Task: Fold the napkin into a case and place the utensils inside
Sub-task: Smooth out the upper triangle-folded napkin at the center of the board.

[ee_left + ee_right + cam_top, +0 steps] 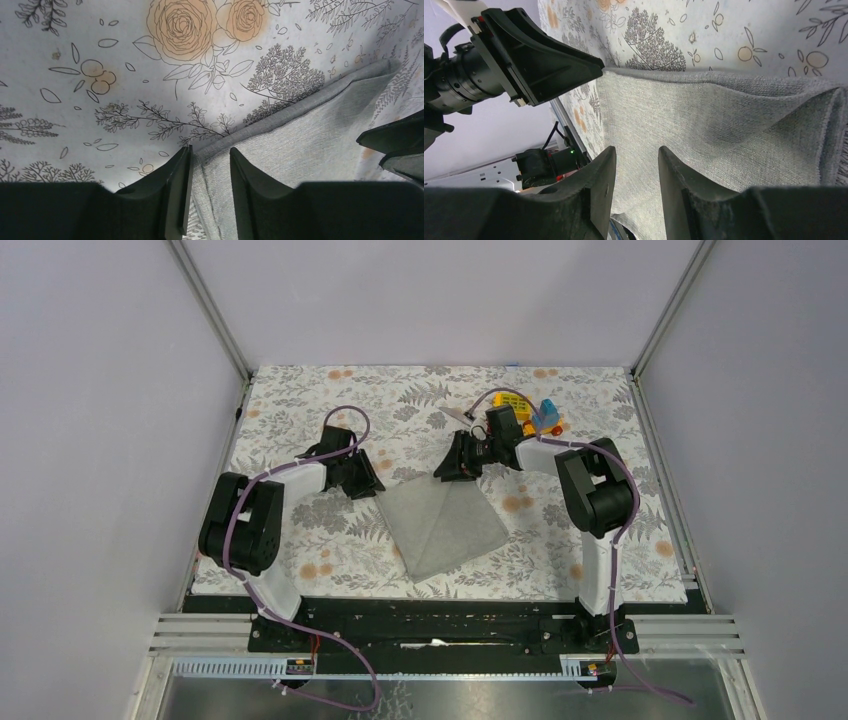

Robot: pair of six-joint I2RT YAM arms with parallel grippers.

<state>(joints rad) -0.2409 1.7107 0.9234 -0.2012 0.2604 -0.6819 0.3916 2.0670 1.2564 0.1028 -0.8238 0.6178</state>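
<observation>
The napkin lies on the floral tablecloth in the middle of the table, turned at an angle to the table's edges, with a faint crease running across it from its far corner toward the near edge. Both arms reach in to its far side, the left one at its far-left corner and the right one at its far corner. The left gripper is low over the cloth's hemmed edge, its fingers parted by a narrow gap with grey fabric showing flat between them; nothing looks pinched. The right gripper is likewise part-way open, its two fingers apart above the napkin's surface and holding nothing (the cloth under them lies smooth, while at the right of that wrist view a layer is doubled over on itself). From the right wrist, the left gripper's black finger tip shows just at the napkin's corner. Beyond the right arm, near the table's far edge, sits a small cluster of colourful toy blocks, well apart from the napkin.
</observation>
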